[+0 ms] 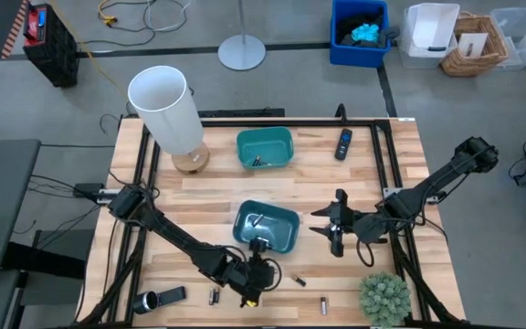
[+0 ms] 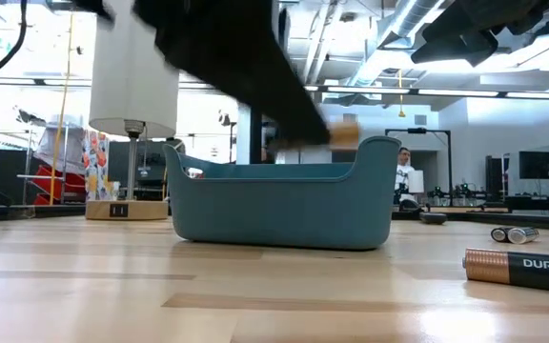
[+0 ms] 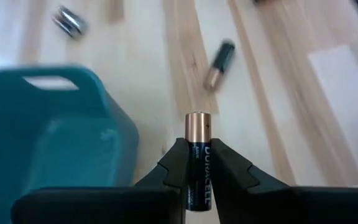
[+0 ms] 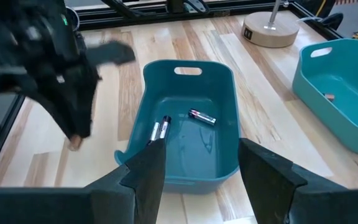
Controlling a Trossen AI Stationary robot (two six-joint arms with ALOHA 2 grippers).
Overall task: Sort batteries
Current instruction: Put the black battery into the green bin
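While gripping a copper-topped battery (image 3: 198, 163) upright between its fingers, left claw (image 1: 257, 271) just beside the near teal bin (image 1: 268, 228) above the worktop (image 1: 373, 174). Right claw (image 1: 334, 228) spread open, empty. Inside that bin, three batteries (image 4: 202, 117); others loose (image 1: 296, 280) nearby.
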